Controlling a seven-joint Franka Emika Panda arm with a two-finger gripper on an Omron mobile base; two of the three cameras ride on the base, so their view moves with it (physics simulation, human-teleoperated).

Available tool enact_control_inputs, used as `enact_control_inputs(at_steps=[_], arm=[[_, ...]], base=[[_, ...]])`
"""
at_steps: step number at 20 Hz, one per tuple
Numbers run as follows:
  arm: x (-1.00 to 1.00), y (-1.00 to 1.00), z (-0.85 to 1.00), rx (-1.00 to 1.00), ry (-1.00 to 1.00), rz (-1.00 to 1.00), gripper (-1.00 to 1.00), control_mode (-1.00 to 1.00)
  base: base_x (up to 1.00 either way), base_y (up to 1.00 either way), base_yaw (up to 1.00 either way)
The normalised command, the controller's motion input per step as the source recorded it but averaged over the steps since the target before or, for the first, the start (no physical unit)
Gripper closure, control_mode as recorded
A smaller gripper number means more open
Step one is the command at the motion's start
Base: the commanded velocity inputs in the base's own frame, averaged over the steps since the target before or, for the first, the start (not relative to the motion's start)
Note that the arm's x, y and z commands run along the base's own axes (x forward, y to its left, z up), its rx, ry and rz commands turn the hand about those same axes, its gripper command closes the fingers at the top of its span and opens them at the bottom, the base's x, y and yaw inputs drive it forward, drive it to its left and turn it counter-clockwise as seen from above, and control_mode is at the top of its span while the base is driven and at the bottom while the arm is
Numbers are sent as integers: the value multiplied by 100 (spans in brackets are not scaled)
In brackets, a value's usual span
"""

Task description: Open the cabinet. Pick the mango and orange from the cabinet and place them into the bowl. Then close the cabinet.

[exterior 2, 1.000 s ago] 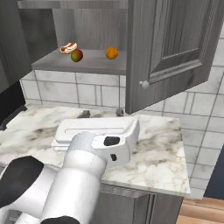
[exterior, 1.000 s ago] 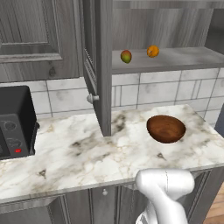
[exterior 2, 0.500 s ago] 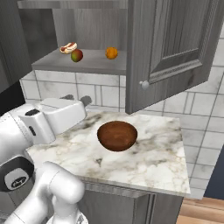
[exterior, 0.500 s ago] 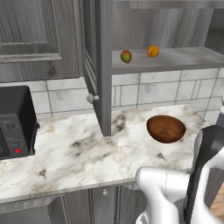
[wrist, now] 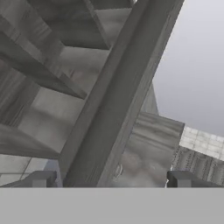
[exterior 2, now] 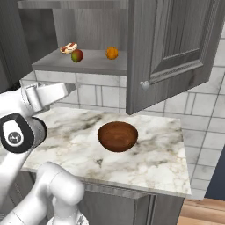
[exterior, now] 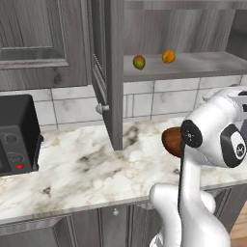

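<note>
Grey cabinet (exterior 2: 171,48) door edge before the wide-spread gripper (wrist: 111,178)

Black microwave (exterior: 17,135) on marble counter (exterior: 82,173)

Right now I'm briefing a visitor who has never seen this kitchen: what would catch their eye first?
Probably the cabinet, both doors swung wide, with the mango and orange bright on its grey shelf. Below, the dark wooden bowl sits empty on the marble counter, with the white arm looming in front.
</note>
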Motion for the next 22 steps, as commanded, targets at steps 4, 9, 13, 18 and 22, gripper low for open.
enact_control_inputs(at_steps=[4, 9, 13, 18, 22], arm=[[63, -38, -24, 0, 0, -3, -100, -100], [58, -43, -12, 2, 0, -4, -100, -100], [31, -54, 0, 7, 0, -14, -100, -100], [0, -75, 0, 19, 0, -17, -100, -100], [-3, -84, 0, 22, -1, -15, -100, -100]], base=[[0, 0, 0], [0, 0, 0], [0, 0, 0], [0, 0, 0], [0, 0, 0]])
